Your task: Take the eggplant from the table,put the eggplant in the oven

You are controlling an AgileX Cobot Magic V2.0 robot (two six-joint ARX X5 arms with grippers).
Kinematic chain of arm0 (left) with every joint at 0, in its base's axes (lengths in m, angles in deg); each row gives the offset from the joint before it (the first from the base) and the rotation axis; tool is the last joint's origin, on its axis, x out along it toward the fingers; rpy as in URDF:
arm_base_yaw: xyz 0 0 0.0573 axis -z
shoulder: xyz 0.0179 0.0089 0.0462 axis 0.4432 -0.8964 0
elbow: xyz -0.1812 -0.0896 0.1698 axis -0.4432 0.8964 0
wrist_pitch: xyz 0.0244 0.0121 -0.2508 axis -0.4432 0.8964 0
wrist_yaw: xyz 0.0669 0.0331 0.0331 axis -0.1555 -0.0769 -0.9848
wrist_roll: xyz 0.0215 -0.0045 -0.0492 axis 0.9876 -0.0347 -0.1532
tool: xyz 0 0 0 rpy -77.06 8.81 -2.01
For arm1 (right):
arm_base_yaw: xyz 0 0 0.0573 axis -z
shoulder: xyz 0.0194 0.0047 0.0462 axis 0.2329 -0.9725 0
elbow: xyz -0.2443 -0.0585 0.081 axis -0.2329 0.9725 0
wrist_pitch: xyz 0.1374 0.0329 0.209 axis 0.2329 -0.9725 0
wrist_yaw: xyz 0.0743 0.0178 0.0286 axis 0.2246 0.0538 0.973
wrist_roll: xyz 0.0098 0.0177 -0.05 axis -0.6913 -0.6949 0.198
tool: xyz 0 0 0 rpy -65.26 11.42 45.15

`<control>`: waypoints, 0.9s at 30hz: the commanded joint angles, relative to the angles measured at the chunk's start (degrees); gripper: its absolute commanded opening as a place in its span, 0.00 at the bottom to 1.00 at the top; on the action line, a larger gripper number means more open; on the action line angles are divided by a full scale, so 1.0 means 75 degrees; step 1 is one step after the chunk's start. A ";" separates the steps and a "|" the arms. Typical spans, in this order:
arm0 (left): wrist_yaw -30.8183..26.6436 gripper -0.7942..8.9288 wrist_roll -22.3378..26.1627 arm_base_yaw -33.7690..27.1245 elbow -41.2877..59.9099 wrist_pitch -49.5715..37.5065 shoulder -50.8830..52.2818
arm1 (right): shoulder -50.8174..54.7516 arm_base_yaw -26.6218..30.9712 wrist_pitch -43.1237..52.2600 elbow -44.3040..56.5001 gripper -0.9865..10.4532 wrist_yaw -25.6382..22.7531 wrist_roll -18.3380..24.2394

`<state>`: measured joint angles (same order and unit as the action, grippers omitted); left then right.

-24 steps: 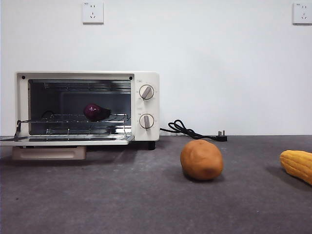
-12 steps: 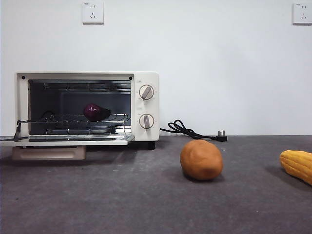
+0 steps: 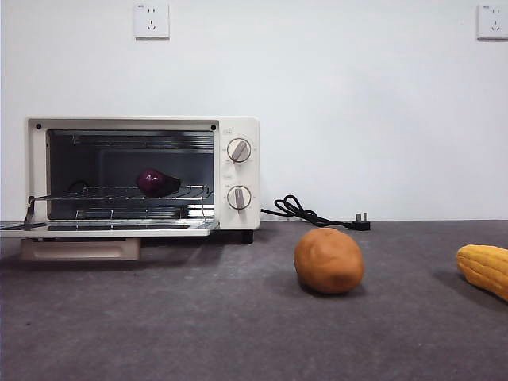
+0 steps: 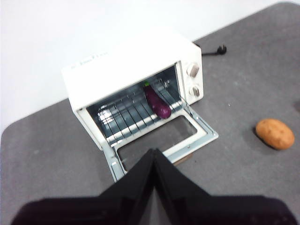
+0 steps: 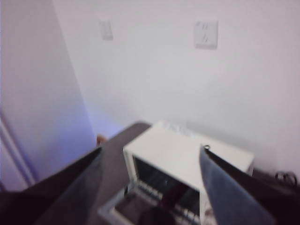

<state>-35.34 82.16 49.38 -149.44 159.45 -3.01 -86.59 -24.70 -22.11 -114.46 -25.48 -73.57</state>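
Left tool [image 4: 153, 154] raised high, jaws pressed together to a point, holding nothing; right tool [image 5: 150, 154] also lifted, jaws spread wide apart, empty; neither visible in front view.

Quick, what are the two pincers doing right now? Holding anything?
Left pincer: shut, holding nothing.
Right pincer: open wide, holding nothing.
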 commanded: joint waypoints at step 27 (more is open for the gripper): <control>-0.0423 0.08 -0.0105 0.0029 0.0090 -0.0487 -0.0184 | 0.3246 0.0035 -0.0198 0.6499 0.08 0.0020 0.1020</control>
<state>-38.35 82.14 49.38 -149.31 156.83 -4.52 -62.88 -24.44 -22.11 -66.03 -25.72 -66.38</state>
